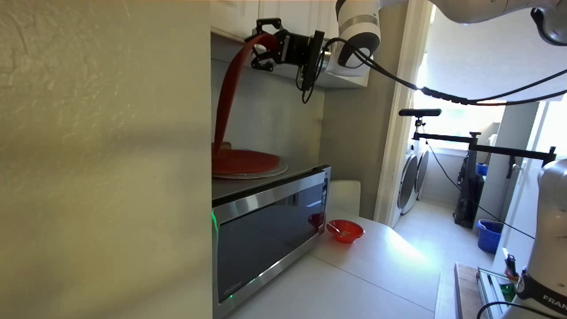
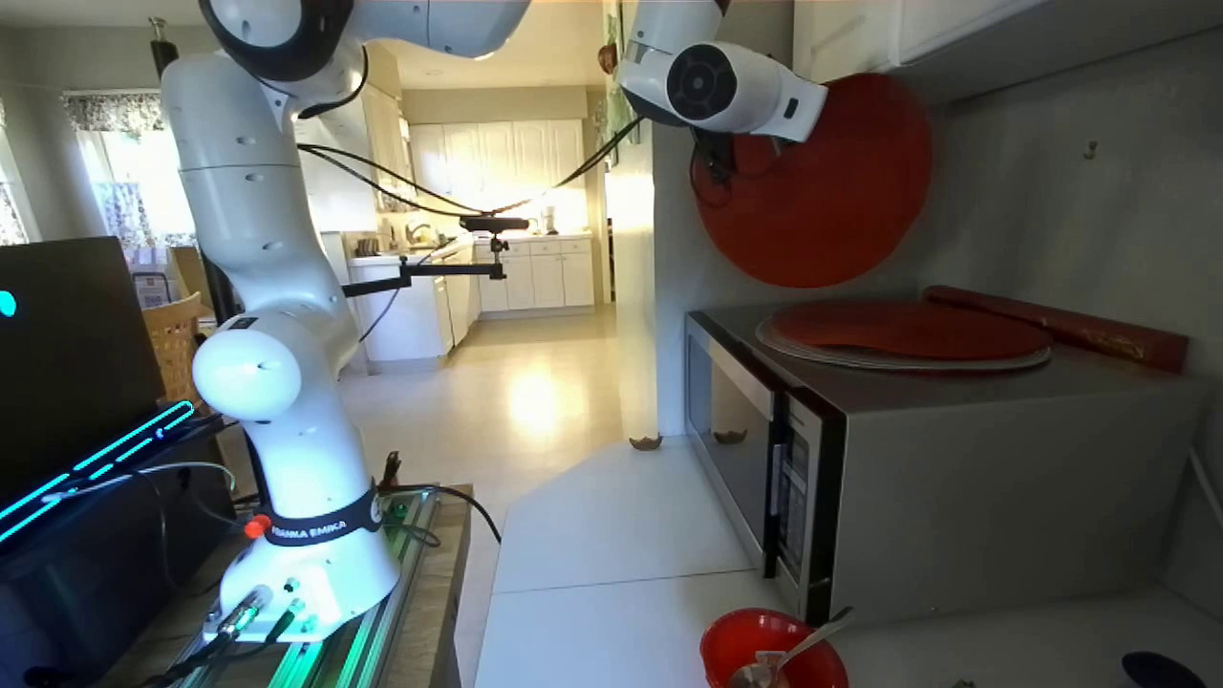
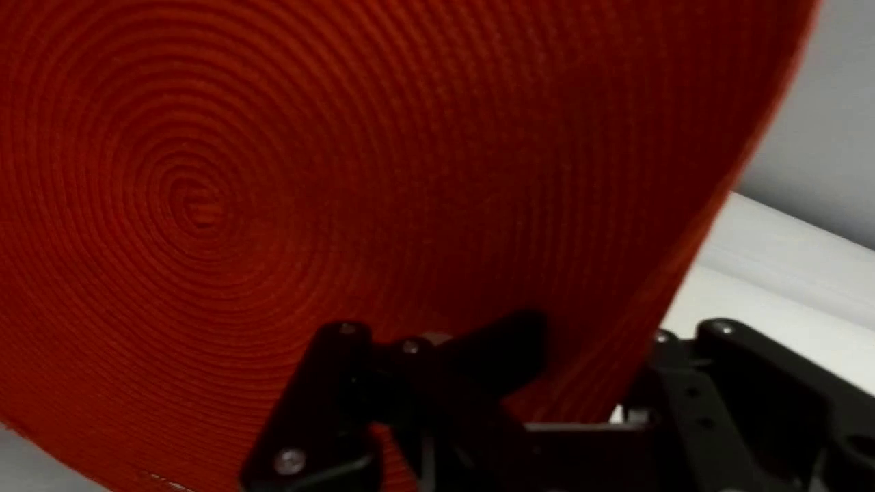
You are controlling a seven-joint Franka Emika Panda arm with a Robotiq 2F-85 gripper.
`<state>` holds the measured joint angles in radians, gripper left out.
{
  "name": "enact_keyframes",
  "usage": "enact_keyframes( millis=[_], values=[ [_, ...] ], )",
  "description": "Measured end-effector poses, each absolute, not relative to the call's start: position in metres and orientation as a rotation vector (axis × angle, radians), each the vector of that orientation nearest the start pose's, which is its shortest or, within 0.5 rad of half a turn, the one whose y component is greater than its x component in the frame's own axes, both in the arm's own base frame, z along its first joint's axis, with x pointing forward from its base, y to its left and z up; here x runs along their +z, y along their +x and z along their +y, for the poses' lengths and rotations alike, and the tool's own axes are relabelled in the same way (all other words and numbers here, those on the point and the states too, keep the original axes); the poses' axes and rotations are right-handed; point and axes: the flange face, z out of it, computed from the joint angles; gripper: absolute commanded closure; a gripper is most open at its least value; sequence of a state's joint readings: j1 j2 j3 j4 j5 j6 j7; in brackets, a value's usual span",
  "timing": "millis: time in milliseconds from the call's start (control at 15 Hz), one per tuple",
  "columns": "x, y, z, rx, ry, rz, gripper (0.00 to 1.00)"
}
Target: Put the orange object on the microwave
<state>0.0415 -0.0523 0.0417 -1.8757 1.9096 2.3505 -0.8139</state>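
A red bowl point(image 1: 347, 237) sits on the bench point(image 1: 376, 283) with a spoon point(image 2: 820, 637) in it. Past the door frame point(image 1: 395, 133) I see laundry machines point(image 1: 408, 184), and a blue bucket point(image 1: 489, 238) stands on the floor point(image 1: 429, 221).

In an exterior view: beside near-left wall point(image 1: 106, 159), facing far laundry machines point(image 1: 407, 181) | in an exterior view: overlooking near red bowl point(image 2: 734, 634), facing far kitchen cabinets point(image 2: 478, 158) | both exterior views: microwave point(image 1: 266, 241), robot arm point(image 2: 250, 225) shared | wrist view: close on orange disc point(image 3: 205, 205)
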Motion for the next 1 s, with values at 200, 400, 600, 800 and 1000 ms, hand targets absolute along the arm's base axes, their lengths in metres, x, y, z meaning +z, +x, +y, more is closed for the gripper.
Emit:
enact_keyframes(
  millis=[200,400,600,800,1000],
  values=[
    [0.603,0.591,0.063,-0.908,-1.571,0.284,1.00],
    [0.603,0.591,0.063,-0.907,-1.571,0.283,1.00],
    [0.600,0.592,0.065,-0.911,-1.568,0.284,1.00],
    [0.580,0.600,0.081,-0.952,-1.523,0.285,1.00],
    [0.551,0.610,0.108,-0.997,-1.462,0.295,1.00]
  ],
)
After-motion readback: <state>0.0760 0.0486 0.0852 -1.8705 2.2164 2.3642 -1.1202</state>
